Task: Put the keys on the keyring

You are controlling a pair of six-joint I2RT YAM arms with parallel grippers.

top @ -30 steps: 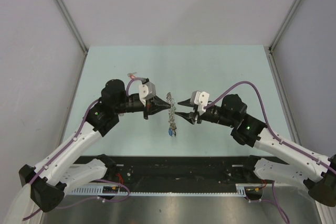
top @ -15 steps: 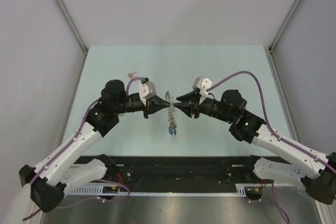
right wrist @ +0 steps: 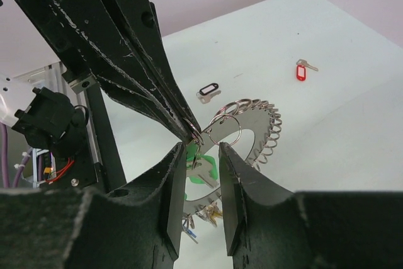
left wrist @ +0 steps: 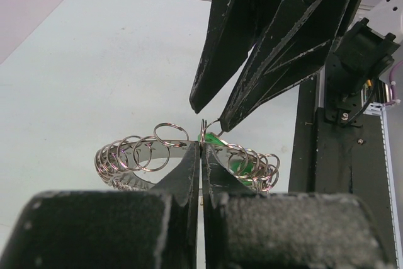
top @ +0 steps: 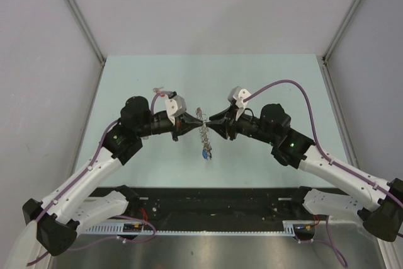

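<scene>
The keyring (top: pixel 203 133) is a flat silvery hoop fringed with small wire rings, hanging above the table between the two arms. My left gripper (top: pixel 196 120) is shut on its upper rim (left wrist: pixel 146 149). A green-tagged key (right wrist: pixel 206 169) hangs from a small ring just by the left gripper's fingertips (right wrist: pixel 187 131). My right gripper (right wrist: pixel 203 174) faces the left gripper (left wrist: pixel 201 150) tip to tip. Its jaws stand a little apart on either side of the green key, without pressing it. Blue and yellow tagged keys (top: pixel 205 154) dangle at the hoop's lower end.
A red-tagged key (right wrist: pixel 300 71) lies on the pale table behind the left arm (top: pixel 126 131), also visible from above (top: pixel 158 90). A small black-tagged key (right wrist: pixel 208 91) lies nearer the hoop. The dark mounting rail (top: pixel 208 201) runs along the near edge.
My right gripper has moved left and up to the keyring, and its jaws have narrowed around the green key. The left gripper still holds the hoop, turned slightly.
</scene>
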